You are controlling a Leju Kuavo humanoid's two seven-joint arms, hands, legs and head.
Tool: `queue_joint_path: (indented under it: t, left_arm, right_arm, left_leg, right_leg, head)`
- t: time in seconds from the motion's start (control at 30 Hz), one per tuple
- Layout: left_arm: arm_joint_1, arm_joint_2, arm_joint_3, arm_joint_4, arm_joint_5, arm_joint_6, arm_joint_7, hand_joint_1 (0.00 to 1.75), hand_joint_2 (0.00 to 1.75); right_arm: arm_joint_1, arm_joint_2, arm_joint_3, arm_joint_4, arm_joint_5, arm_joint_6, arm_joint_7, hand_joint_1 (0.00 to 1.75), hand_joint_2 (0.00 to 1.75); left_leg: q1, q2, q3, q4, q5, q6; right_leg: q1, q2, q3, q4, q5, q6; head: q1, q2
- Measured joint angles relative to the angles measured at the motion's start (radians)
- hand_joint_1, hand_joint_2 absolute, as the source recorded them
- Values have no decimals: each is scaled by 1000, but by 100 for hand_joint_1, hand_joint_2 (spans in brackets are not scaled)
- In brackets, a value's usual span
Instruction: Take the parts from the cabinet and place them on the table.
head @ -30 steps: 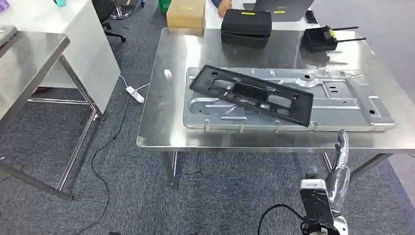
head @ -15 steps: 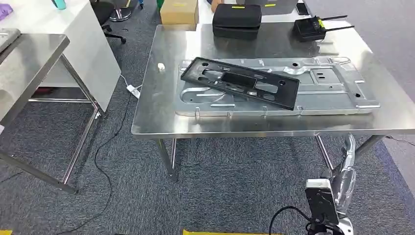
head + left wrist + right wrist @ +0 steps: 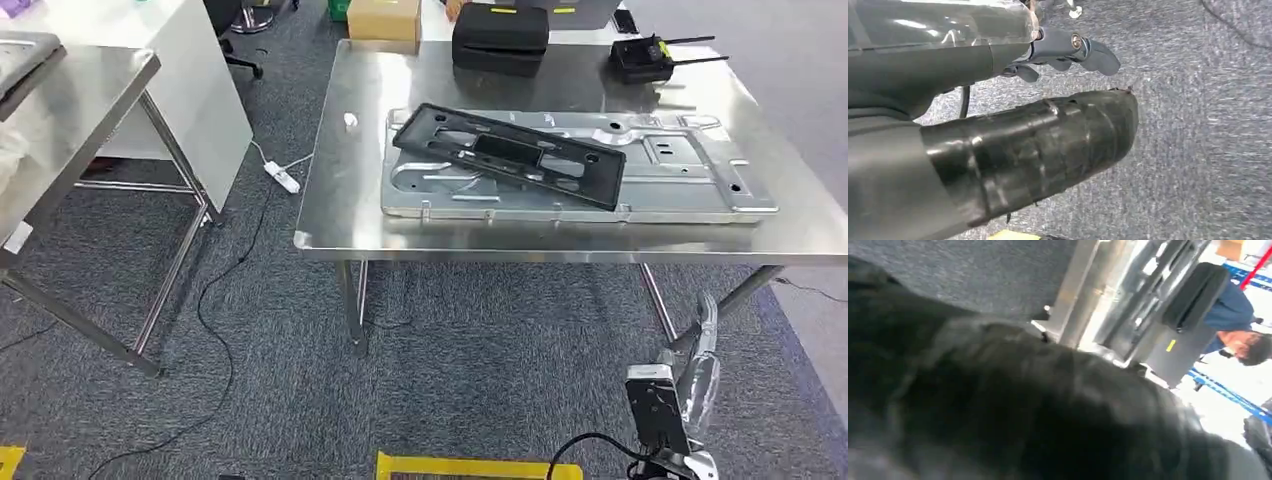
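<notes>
Steel bench [image 3: 340, 215] stands ahead of the robot, carrying two parts: a large silver panel [image 3: 690, 185] lying flat, and a black frame [image 3: 510, 155] resting on top of it, its long axis running slantwise across the panel's left half, from far left to near right. Both parts appear already delivered; judged from this, the next fetch lies elsewhere, at a cabinet not seen from here.

Right hand [image 3: 700, 365] hangs low at the robot's side, below the bench's near edge and well apart from both parts; whether its fingers are closed cannot be told. Left hand [image 3: 1068, 50] hangs over grey carpet, fingers loosely curled, grasping nothing evident; its true state cannot be told.

Of the two, the right arm is nearer the parts, which lie forward of it and above.

A black case [image 3: 500, 40] and a radio unit [image 3: 645, 58] sit at the bench's far edge.
</notes>
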Motion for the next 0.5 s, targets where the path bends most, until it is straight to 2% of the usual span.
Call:
queue_joint_path:
  t: [0.03, 0.1, 0.13, 0.17, 0.27, 0.3, 0.33, 0.37, 0.43, 0.47, 0.5]
  left_arm:
    - [1, 0, 0, 0, 0, 0, -1, 0, 0]
    - [1, -2, 0, 0, 0, 0, -1, 0, 0]
    - [1, -2, 0, 0, 0, 0, -1, 0, 0]
    - [0, -5, 0, 0, 0, 0, -1, 0, 0]
    - [-1, -5, 0, 0, 0, 0, -1, 0, 0]
    - [-2, -4, 0, 0, 0, 1, -1, 0, 0]
    - [-1, -4, 0, 0, 0, 1, -1, 0, 0]
    - [-2, -4, 0, 0, 0, 3, -1, 0, 0]
    - [-1, -4, 0, 0, -1, 3, -1, 0, 0]
    - [1, -5, 1, 0, -1, 3, -1, 0, 0]
    - [2, -5, 0, 0, -1, 3, -1, 0, 0]
  right_arm:
    - [0, 0, -5, 6, 0, 0, 0, 0, 0]
    - [0, 1, -10, 12, 0, 0, 0, 0, 0]
    - [-1, 1, -13, 13, 0, 0, 0, 0, 0]
    - [-3, 1, -16, 17, -1, 2, 0, 0, 0]
    - [-2, 5, -33, 25, -3, 8, -1, 0, 0]
    - [-3, 7, -39, 27, -4, 13, -1, 0, 0]
    - [-3, 12, -43, 29, -4, 16, -1, 0, 0]
    - [-6, 14, -48, 32, -4, 18, -2, 0, 0]
    - [-6, 18, -59, 40, -5, 19, -3, 0, 0]
    - [-6, 21, -62, 43, -5, 18, -3, 0, 0]
    - [-6, 22, -65, 48, -5, 18, -3, 0, 0]
  left_leg:
    - [0, 0, -3, 3, 0, 0]
    - [-1, -1, -3, 8, 0, -2]
    - [-1, -1, -2, 8, -1, -3]
    - [-7, -1, -8, 11, 1, -11]
    - [-5, 0, -14, 9, 6, -26]
    - [-10, 0, -12, 9, 6, -33]
    - [-6, -4, -19, 23, -10, -37]
    - [-6, -4, -40, 67, -44, -40]
    - [-1, -5, -114, 225, -124, -48]
    - [1, -5, -147, 296, -148, -52]
    - [2, -5, -162, 330, -148, -54]
  right_leg:
    - [0, 0, 24, -33, 25, -1]
    - [2, 0, 124, -199, 105, -11]
    - [4, 0, 166, -281, 123, -20]
    - [13, 0, 175, -301, 108, -25]
    - [15, 1, 165, -302, 114, -33]
    - [7, 2, 166, -314, 119, -42]
    - [2, -1, 171, -323, 126, -49]
    - [0, -1, 169, -325, 129, -56]
    - [1, -3, 162, -324, 131, -58]
    - [1, -3, 160, -323, 131, -58]
    - [1, -3, 159, -321, 131, -58]
  head:
    - [1, 0]
    - [1, 0]
    - [1, 0]
    - [0, 0]
    - [0, 0]
    - [0, 0]
    - [0, 0]
    - [-5, 0]
    - [-6, 0]
    - [-6, 0]
    - [-6, 0]
